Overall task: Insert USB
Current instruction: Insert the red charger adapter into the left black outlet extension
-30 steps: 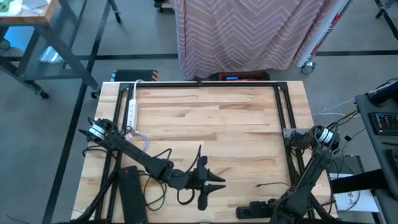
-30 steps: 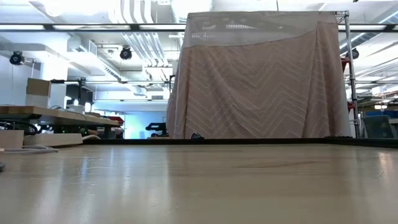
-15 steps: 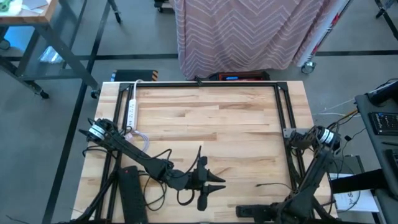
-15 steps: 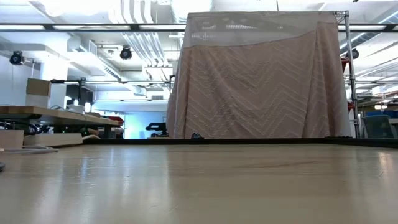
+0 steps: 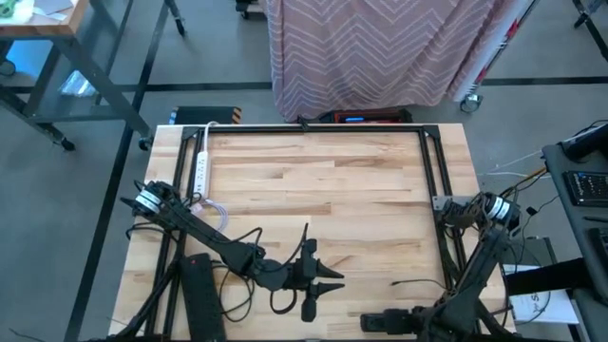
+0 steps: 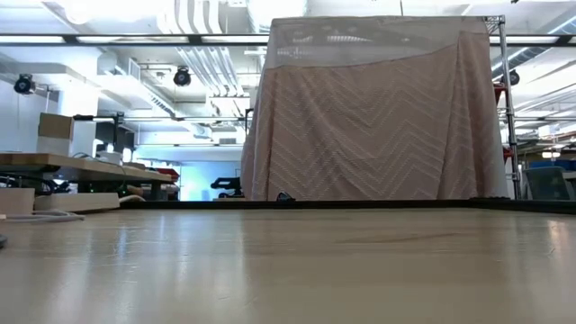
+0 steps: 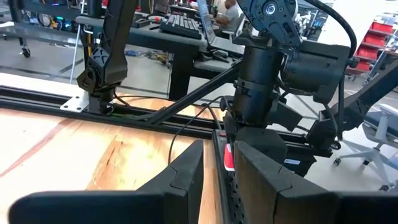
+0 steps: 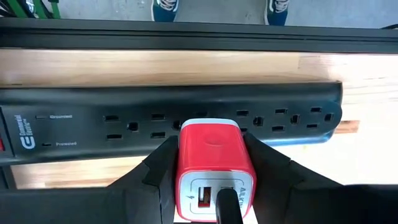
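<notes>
My right gripper [image 8: 208, 149] is shut on a red USB charger [image 8: 208, 158] over a black power strip [image 8: 93, 124] at the table's near edge, right of centre. The charger's port face looks up at the wrist camera. A black plug or cable end [image 8: 227, 208] overlaps that face; I cannot tell what it is. My left gripper [image 7: 217, 155] hovers level near the table's front middle [image 5: 332, 278] and points at the right gripper. A narrow gap shows between its fingers, with nothing in it. The low view shows neither gripper. My right gripper pinches the charger's two red side walls [image 8: 181, 155] between its two fingers, coming from above and pointing down. The charger stands upright over the strip's middle outlets [image 8: 186, 124]. It hides its own underside, so I cannot tell whether it touches the strip.
A second black power strip [image 5: 201, 299] lies at the near left. A white one [image 5: 201, 166] lies along the left rail. Loose black cables [image 5: 242, 242] loop near the left arm. A black frame [image 5: 313, 128] runs round the table. A patterned cloth [image 5: 380, 47] hangs beyond the far edge.
</notes>
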Robot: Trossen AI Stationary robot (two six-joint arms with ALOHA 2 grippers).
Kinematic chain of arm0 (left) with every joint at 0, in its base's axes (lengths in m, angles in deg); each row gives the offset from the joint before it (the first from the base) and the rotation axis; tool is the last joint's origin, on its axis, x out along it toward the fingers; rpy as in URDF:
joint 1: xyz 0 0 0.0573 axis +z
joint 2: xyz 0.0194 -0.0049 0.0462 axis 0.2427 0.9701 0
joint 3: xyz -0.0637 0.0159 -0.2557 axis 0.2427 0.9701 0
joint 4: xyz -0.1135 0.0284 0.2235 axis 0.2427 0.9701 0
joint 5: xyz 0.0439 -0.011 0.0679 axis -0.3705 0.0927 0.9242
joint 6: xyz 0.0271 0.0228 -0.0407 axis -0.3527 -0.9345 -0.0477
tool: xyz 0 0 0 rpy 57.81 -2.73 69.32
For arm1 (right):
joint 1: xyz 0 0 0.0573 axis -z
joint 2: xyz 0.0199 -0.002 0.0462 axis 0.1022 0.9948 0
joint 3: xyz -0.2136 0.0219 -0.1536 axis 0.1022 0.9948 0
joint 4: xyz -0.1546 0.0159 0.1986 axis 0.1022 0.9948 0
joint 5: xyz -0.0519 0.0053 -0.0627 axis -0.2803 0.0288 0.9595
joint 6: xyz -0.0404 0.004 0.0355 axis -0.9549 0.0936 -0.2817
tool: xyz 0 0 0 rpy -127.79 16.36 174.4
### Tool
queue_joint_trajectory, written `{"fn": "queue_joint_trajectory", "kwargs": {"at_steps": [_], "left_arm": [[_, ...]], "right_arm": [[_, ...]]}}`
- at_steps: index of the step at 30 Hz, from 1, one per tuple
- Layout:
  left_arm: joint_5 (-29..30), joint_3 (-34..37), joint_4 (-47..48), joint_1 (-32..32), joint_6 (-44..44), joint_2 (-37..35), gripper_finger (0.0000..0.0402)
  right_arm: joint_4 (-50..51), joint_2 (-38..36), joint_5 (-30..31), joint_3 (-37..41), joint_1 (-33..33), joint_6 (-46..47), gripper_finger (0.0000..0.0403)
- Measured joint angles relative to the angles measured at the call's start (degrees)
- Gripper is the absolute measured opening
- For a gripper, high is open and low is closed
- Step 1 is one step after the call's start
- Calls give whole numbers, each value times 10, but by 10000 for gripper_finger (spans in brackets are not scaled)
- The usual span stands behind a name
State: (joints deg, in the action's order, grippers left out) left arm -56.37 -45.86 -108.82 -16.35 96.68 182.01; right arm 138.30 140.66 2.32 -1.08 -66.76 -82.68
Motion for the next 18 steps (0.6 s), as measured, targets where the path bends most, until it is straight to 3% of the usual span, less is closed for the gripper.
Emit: {"fn": "queue_joint_trajectory", "kwargs": {"at_steps": [18], "left_arm": [[2, 0, 0, 0, -1, 0, 75]], "right_arm": [[2, 27, -2, 4, 4, 10, 130]]}}
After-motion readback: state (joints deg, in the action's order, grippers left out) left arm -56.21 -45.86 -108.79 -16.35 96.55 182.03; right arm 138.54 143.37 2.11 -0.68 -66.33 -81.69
